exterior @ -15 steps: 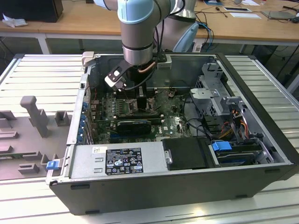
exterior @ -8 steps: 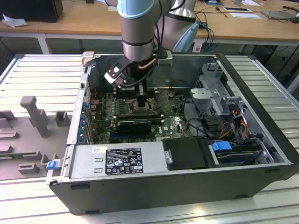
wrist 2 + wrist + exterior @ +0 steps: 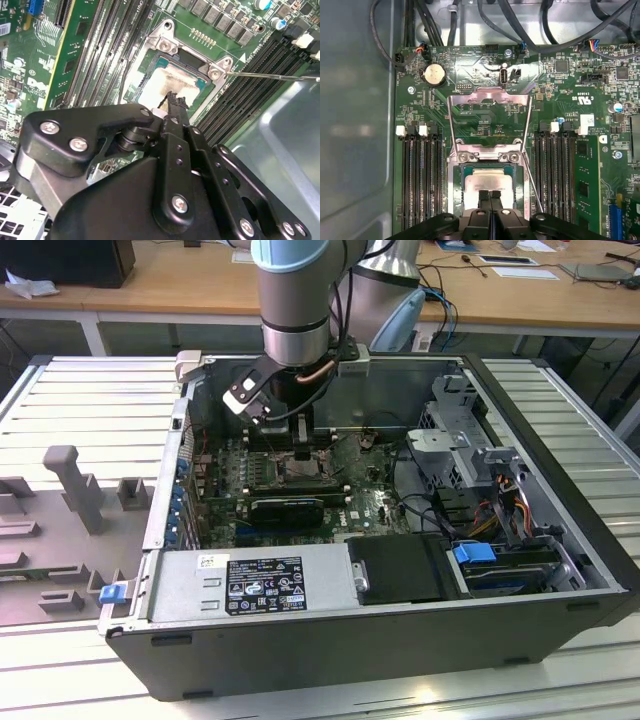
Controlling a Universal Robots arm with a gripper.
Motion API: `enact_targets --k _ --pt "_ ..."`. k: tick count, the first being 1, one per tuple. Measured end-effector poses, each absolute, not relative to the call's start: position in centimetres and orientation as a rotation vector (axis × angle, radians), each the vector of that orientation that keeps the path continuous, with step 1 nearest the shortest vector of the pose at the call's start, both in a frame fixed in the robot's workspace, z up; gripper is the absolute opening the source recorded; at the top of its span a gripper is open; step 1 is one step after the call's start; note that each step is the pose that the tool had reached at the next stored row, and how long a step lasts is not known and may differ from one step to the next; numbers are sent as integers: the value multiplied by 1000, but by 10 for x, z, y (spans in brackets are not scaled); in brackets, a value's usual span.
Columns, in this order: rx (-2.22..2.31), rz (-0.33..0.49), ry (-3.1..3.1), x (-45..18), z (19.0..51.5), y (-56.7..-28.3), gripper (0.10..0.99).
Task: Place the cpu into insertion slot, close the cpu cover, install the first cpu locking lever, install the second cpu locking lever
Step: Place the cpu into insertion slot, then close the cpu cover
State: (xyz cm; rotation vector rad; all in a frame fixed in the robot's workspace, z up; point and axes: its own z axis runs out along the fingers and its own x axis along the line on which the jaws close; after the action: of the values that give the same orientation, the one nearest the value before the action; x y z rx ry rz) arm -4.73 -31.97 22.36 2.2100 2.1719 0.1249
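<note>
The cpu (image 3: 492,179) (image 3: 160,82), a pale silver square, lies inside the insertion slot (image 3: 456,197) (image 3: 167,45), whose silvery rim frames it. My gripper (image 3: 490,194) (image 3: 173,99) is shut, its joined fingertips pointing down at the chip's face with nothing held between them. The cpu cover (image 3: 487,98) stands swung open, away from the socket, so the green board shows through its cut-out. A thin wire locking lever (image 3: 532,182) (image 3: 272,76) sticks out beside the socket, raised. In the exterior view the arm reaches down into the open computer case, gripper (image 3: 300,445) over the motherboard.
Long black memory slots (image 3: 422,175) (image 3: 555,175) flank the socket on both sides. Black cables (image 3: 520,25) run along the board's edge near a coin battery (image 3: 434,74). The case's metal wall (image 3: 355,125) is close by. A drive cage (image 3: 455,445) and a power supply (image 3: 260,580) fill the case.
</note>
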Motion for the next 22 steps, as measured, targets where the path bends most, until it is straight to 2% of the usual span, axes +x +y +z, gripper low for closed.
enact_targets --k 22 --pt "2211 122 2170 -39 237 -320 106"
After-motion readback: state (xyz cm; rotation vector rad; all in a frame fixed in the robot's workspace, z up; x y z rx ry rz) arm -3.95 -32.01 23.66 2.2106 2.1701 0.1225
